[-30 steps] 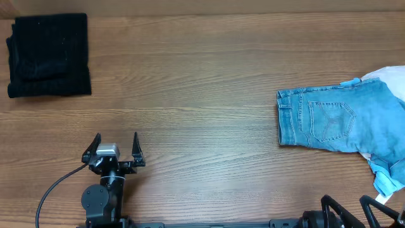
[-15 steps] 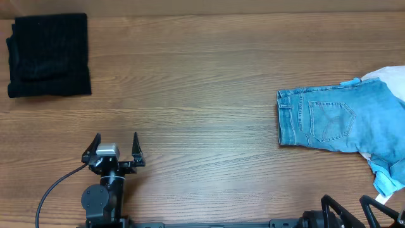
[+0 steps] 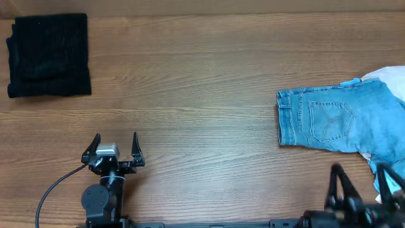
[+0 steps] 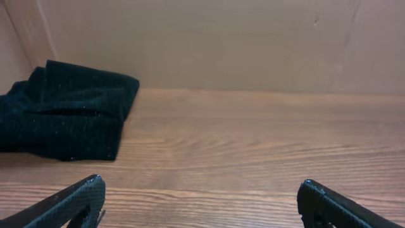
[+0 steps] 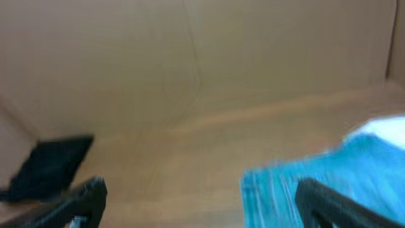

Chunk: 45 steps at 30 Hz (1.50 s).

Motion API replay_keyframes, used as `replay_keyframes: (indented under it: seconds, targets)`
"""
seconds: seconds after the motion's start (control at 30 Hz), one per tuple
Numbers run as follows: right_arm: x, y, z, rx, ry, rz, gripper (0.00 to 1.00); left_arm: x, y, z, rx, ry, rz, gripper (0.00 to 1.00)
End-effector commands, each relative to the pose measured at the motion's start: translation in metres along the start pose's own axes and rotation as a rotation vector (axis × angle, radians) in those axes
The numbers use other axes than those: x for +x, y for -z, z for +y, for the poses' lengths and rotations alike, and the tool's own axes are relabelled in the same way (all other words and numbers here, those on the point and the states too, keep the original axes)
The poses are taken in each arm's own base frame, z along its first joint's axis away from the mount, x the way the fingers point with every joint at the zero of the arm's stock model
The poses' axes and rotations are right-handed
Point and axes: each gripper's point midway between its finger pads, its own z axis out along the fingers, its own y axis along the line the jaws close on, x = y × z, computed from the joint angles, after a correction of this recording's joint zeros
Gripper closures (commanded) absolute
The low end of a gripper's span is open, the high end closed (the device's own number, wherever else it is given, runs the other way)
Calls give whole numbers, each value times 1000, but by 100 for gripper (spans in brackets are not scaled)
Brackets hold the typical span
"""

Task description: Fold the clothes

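Count: you have two grippers and two garments on the wooden table (image 3: 202, 76).

Near edge: your left gripper (image 3: 116, 135) stands with its jaws released and wide apart, with bare wood between the fingertips (image 4: 76, 199). A black cable (image 3: 54, 187) loops from its arm toward the near edge. Your right gripper (image 3: 359, 170) is at the near right, its jaws likewise spread and empty. Its wrist view is blurred.

Mid-table, right: the light-blue denim (image 3: 342, 120) lies flat, one stitched pocket facing up, running off the right edge. It sits just beyond your right gripper, though whether the right fingertip is in contact with it cannot be told. In the right wrist view the denim (image 5: 329, 183) fills the space ahead and to the right of the jaws. A white cloth (image 3: 391, 75) shows at its far right corner.

Far left corner: the black knit garment (image 3: 49, 56) lies folded into a neat rectangle, well apart from both grippers. In the left wrist view the garment (image 4: 63, 117) lies ahead and left of the jaws.
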Motion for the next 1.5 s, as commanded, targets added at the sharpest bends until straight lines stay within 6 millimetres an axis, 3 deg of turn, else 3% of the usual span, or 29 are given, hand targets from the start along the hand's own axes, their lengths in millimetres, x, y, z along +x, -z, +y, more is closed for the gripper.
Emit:
replay_keyframes:
  seconds: [0.0, 0.1, 0.2, 0.53, 0.73, 0.93, 1.03, 1.47]
  targets:
    - [43, -51, -18, -6, 12, 23, 0, 0, 0, 3, -15, 17, -5, 0]
    - [70, -91, -28, -44, 25, -37, 0, 0, 0, 3, -15, 17, -5, 0]
    - [96, -113, -38, -79, 51, -150, 0, 0, 0, 3, -15, 17, -5, 0]
    - [121, -130, -46, -84, 143, -181, 0, 0, 0, 3, -15, 17, -5, 0]
    - [152, -152, -51, -137, 43, -215, 0, 0, 0, 3, -15, 17, -5, 0]
    - [163, -158, -59, -88, 30, -201, 0, 0, 0, 3, -15, 17, -5, 0]
    - [180, -161, -64, -68, 19, -133, 0, 0, 0, 3, -15, 17, -5, 0]
    - [179, -161, -64, -67, 20, -136, 0, 0, 0, 3, -15, 17, -5, 0]
